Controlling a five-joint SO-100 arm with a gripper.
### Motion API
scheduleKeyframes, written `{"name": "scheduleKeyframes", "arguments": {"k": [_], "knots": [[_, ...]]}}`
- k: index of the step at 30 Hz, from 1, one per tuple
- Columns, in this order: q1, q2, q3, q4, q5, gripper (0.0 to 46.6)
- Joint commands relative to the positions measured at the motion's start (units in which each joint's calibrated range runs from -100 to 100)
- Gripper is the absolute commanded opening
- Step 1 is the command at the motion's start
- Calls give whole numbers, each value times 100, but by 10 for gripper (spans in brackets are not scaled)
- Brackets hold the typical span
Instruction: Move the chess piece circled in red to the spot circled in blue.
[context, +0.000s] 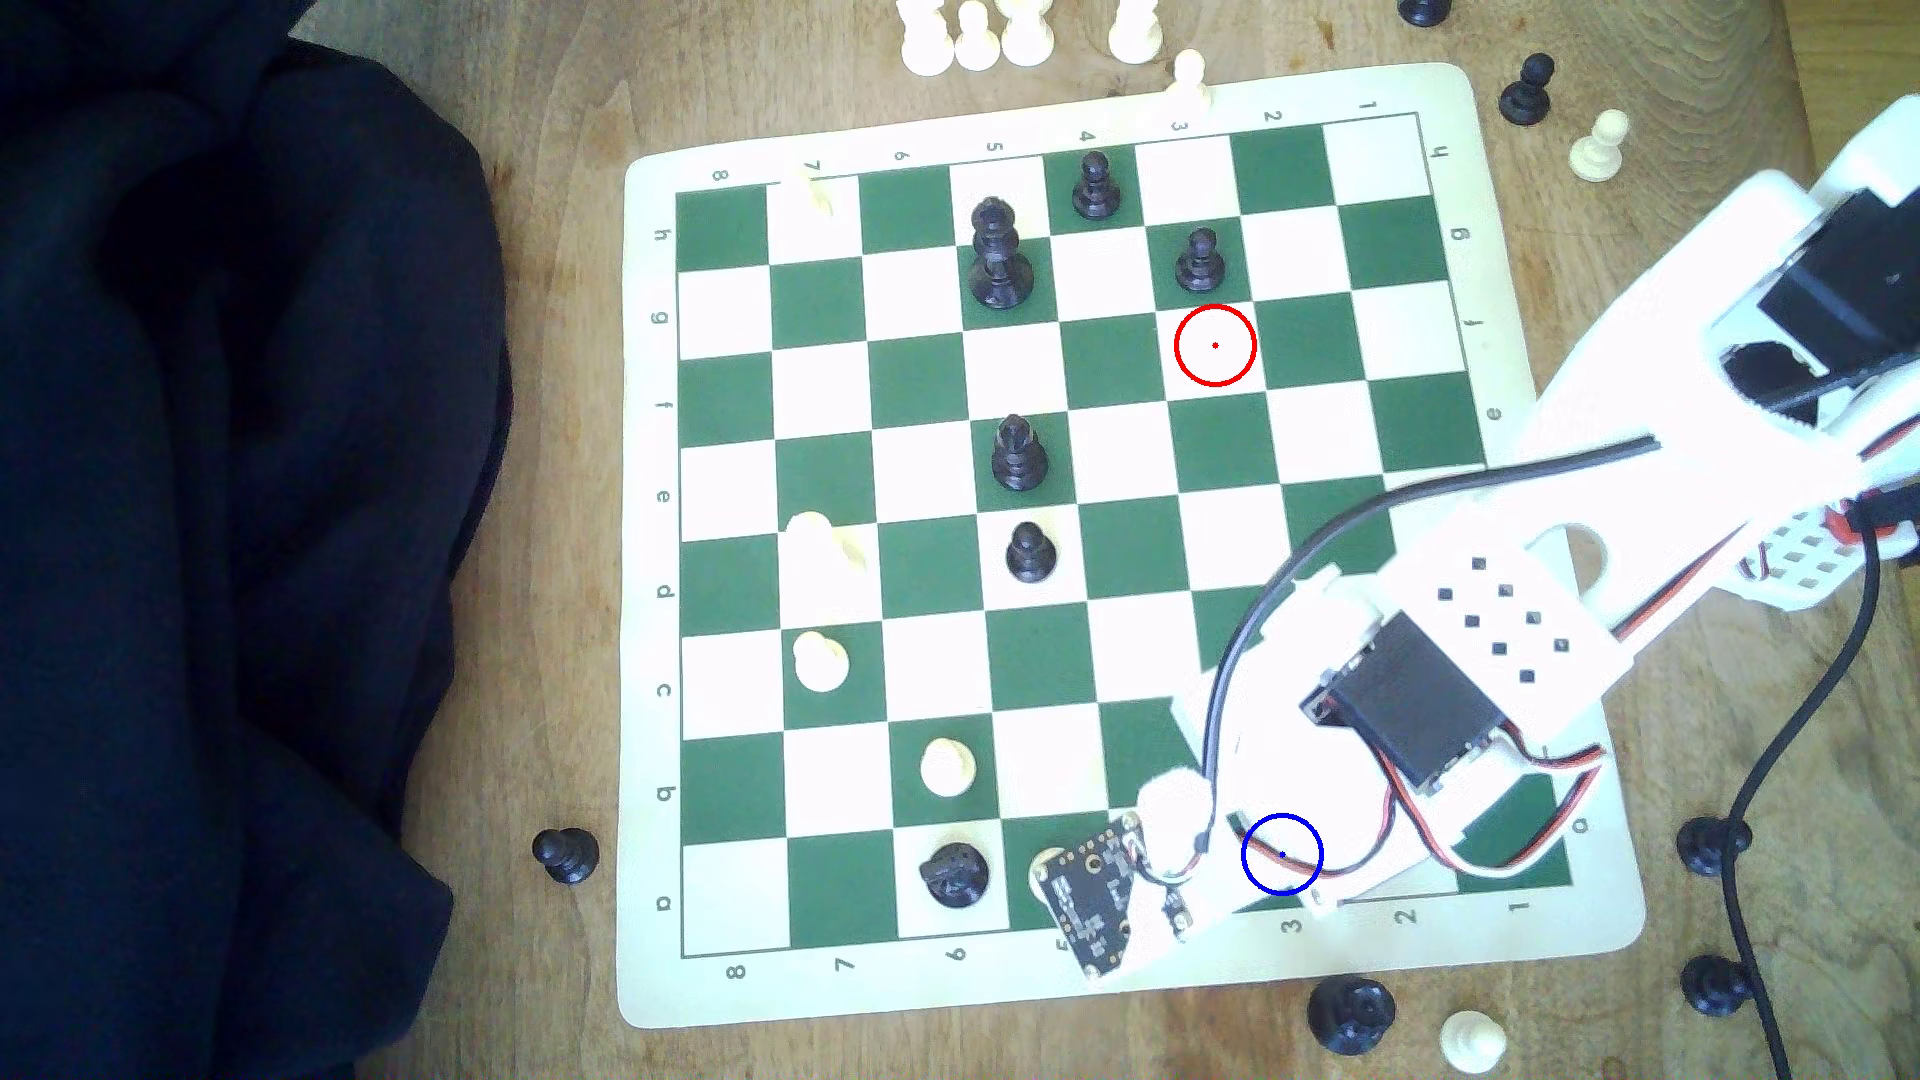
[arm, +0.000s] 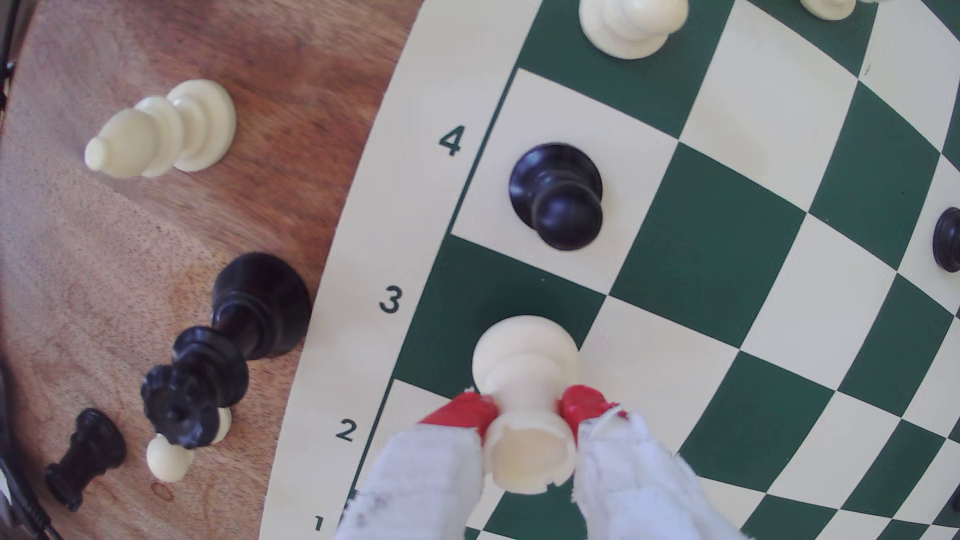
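- The hand (arm: 527, 410) grips the chess piece (arm: 524, 405) at its neck, one red-tipped, cloth-wrapped finger (arm: 462, 410) on each side, as the wrist view shows.
- The piece is cream-white with a notched, castle-like top rather than a plain round head. Its base sits over the dark green square by the border numeral 3; whether the base is touching the board (arm: 447, 62) or held just above it, I cannot tell.
- In the exterior view the arm covers the blue ring (context: 1282, 854) that marks the spot, at the board's near edge beside numeral 3. The red ring (context: 1215, 345) sits on a bare white square well away up the board.
- Judgement: carrying looks finished and the placing step is in hand, with the piece at or very near the target square.
- The next move calls for setting the base flat and centred on the green square, then parting the fingers gently so the cloth padding does not drag the piece over as the hand lifts.
- A black pawn (arm: 558, 194) stands on the next white square, near but apart, so the hand should rise straight up rather than sweep sideways.
- Captured pieces lie on the desk (arm: 130, 259) beyond the board's edge, clear of the work.
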Motion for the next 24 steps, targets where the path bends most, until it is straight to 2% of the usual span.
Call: {"name": "scheduleKeyframes", "arguments": {"k": [1, 24], "knots": [[-83, -39, -479, 5, -29, 4], [-154, 352, -596, -216, -137, 4]]}}
